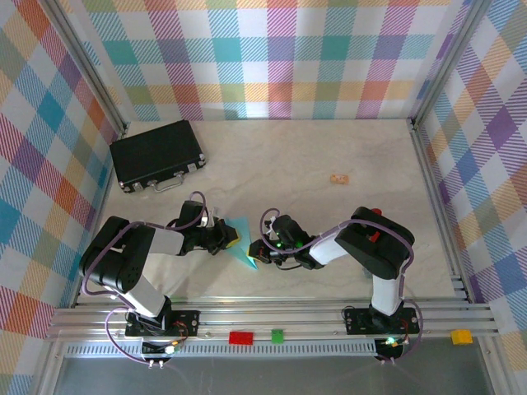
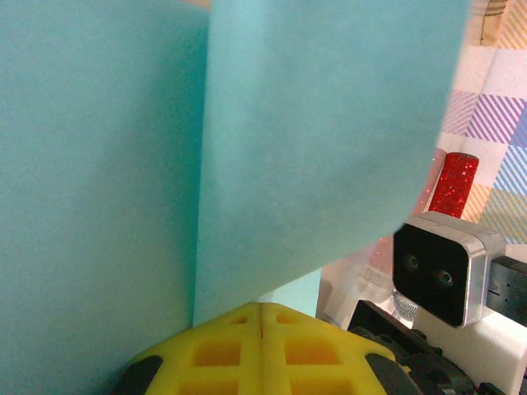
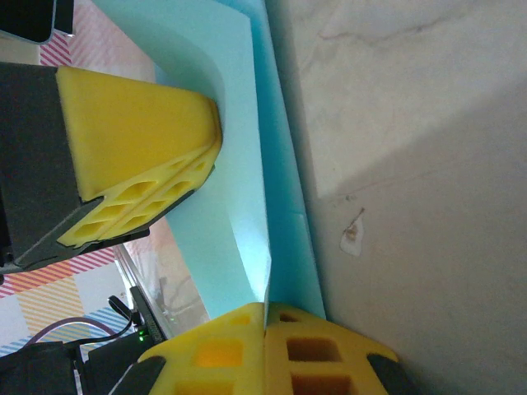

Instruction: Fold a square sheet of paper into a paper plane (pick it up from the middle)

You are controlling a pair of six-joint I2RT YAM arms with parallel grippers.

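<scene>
Both pinch paper plane [image 1: 245,239] tight: L hand [image 1: 232,239], R hand [image 1: 257,252]; edges cut off in wrist views.

Pale marbled bench [image 1: 329,148], black case [image 1: 158,155] at far left, small tan scrap [image 1: 339,178] toward the right.

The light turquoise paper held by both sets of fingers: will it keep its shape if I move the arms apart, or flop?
Likely floppy: the thin light turquoise-blue paper sheet curves between the yellow fingers in the right wrist view. Probably very light, so it could sag if one side lets go. The fold may add slight stiffness along its line.
</scene>
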